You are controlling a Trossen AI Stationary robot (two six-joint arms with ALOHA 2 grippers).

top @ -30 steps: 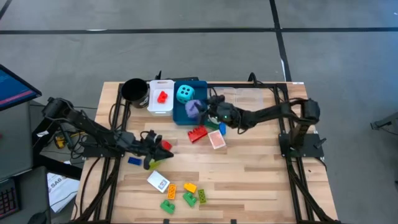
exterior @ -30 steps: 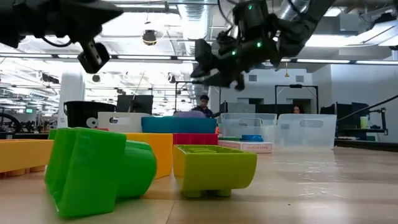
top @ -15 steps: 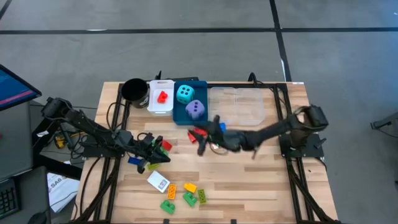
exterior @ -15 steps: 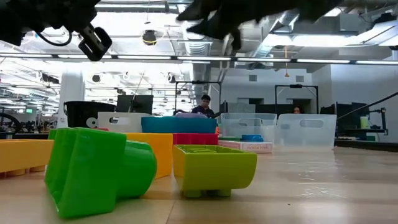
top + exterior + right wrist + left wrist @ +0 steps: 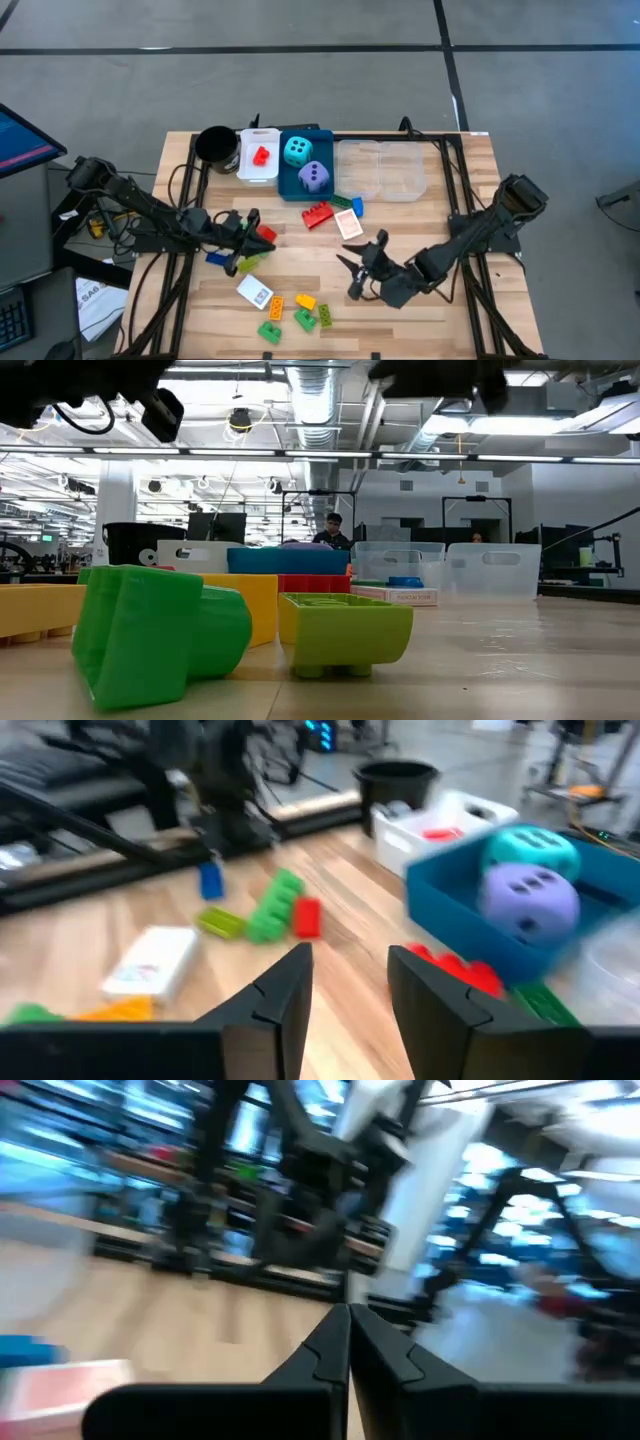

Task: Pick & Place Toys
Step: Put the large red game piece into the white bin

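My left gripper (image 5: 258,240) hovers shut over the table's left middle, above a red brick (image 5: 266,234), a green brick (image 5: 245,263) and a blue brick (image 5: 215,258); its own view shows nothing between its fingers (image 5: 348,1342). My right gripper (image 5: 354,275) is open and holds nothing, right of centre toward the near edge. The cyan die (image 5: 297,151) and the purple die (image 5: 315,177) sit in the blue tray (image 5: 325,135). A long red brick (image 5: 318,214) and a pink card (image 5: 348,224) lie in front of that tray. Several bricks (image 5: 304,319) and a white card (image 5: 254,292) lie near the front edge.
A black cup (image 5: 215,145) stands at the far left, beside a white tray (image 5: 258,172) with a red brick (image 5: 261,155) in it. A clear tray (image 5: 382,170) sits right of the blue tray. Bare wood stretches along the table's right half.
My right gripper has swung away from the blue tray toward the near edge, out over the table's right middle. The purple die stays behind in the tray, now upright. My left gripper has rolled about its own axis while staying in place.
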